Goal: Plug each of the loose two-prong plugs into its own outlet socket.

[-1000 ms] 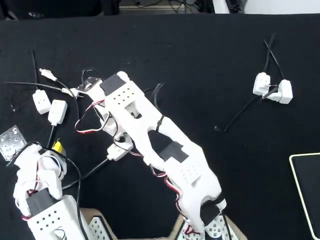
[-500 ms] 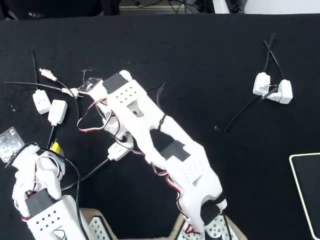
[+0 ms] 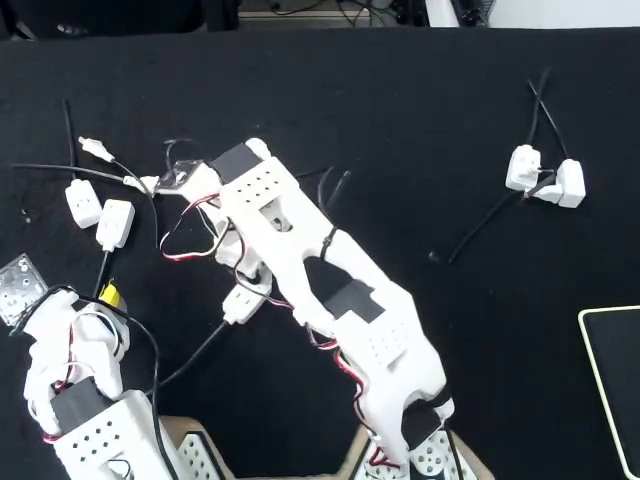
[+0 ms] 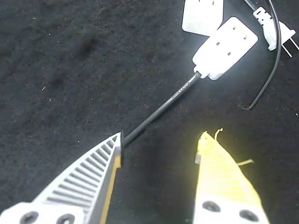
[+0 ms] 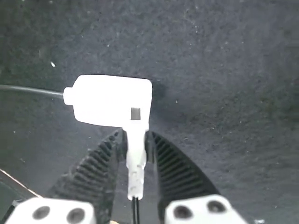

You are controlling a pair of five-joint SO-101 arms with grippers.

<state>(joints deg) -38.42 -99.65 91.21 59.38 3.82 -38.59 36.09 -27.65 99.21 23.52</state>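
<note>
My right gripper (image 5: 135, 135) is shut on a white two-prong plug (image 5: 135, 158) whose front end meets a white outlet socket (image 5: 110, 100). In the high view that socket (image 3: 241, 303) lies just under the right arm, its black cord trailing toward the near edge. My left gripper (image 4: 159, 140) stands open over the black cord of another socket (image 4: 224, 46), with nothing between its fingers; it sits at the near left (image 3: 105, 295). Two white sockets (image 3: 83, 203) (image 3: 115, 223) and two loose plugs (image 3: 97, 149) (image 3: 140, 183) lie at the far left.
At the far right lies a cluster of white socket and plug pieces (image 3: 545, 178) with black cords running off. A dark flat slab with a pale rim (image 3: 612, 370) sits at the right edge. The black table top (image 3: 400, 130) is bare in the middle.
The right arm has shifted slightly to the right, and the socket under it has slid and turned along with the held plug. The left gripper has barely moved.
</note>
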